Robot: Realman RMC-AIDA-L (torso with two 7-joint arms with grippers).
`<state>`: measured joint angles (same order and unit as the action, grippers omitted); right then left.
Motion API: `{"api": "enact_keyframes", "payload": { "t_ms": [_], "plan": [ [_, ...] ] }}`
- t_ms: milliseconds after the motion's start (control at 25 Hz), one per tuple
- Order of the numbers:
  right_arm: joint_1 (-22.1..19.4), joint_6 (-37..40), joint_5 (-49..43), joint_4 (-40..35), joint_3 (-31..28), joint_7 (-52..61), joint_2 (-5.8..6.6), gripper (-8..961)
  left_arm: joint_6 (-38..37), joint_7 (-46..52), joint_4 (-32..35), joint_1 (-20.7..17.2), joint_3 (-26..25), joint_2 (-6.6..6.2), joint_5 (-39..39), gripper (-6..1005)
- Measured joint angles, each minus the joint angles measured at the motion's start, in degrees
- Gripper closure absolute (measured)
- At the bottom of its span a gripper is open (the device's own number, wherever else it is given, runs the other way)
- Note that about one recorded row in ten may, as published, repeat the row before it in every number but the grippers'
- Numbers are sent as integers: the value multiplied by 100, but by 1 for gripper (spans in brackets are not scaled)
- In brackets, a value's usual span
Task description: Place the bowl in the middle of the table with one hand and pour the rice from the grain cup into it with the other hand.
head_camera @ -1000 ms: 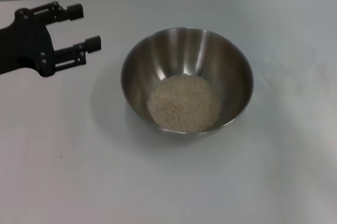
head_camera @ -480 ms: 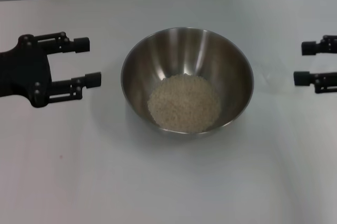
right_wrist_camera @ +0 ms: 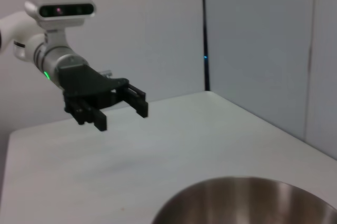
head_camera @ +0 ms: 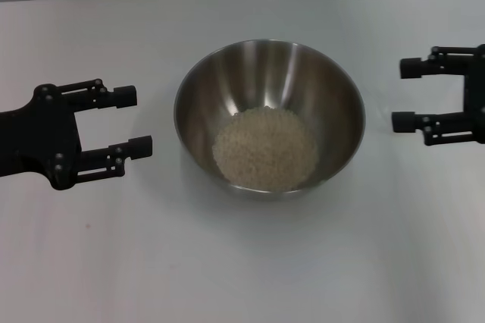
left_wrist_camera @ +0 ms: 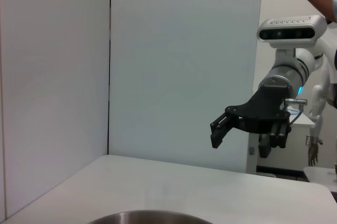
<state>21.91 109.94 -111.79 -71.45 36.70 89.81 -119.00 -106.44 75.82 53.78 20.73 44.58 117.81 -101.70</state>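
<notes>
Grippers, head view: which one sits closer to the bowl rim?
Neither; they are about equally close. The right gripper's fingers, open and empty, reach about as near the bowl rim as those of the left gripper, which leaves a similar strip of bare table.

This is looking like a robotics lab, not a kitchen. Plain white partition panels (left_wrist_camera: 179,66) are enclosing a bare white bench (head_camera: 242,262), and beyond them, at about three o'clock in the left wrist view, another white robot figure (left_wrist_camera: 318,108) is standing.
</notes>
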Motion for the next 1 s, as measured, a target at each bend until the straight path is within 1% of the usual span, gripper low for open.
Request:
{"api": "enact_keyframes", "payload": {
  "t_ms": [120,240,280,320,400,440,640,1000],
  "plan": [
    [236,-2,3,240,100,-2,-8,163,-2,-7,-20,-23,-3,13,11,304],
    [296,-23,-24,242,238,-3,-9,163,18,6,-24,-4,11,14,11,304],
    [296,-23,-24,242,238,-3,-9,163,18,6,-24,-4,11,14,11,304],
    [304,-76,-30,183,396,-2,-9,163,18,13,-26,-1,12,14,11,304],
    [304,-94,-31,166,447,-2,-9,163,22,25,-26,2,13,14,9,304],
    [305,-124,-33,128,584,5,-7,163,29,32,-26,2,14,14,5,304],
    [307,-141,-40,92,775,24,-3,163,20,49,-26,-4,16,14,-2,304],
    [312,-140,-19,28,870,38,1,163,4,29,-26,1,16,14,-19,304]
  ]
}}
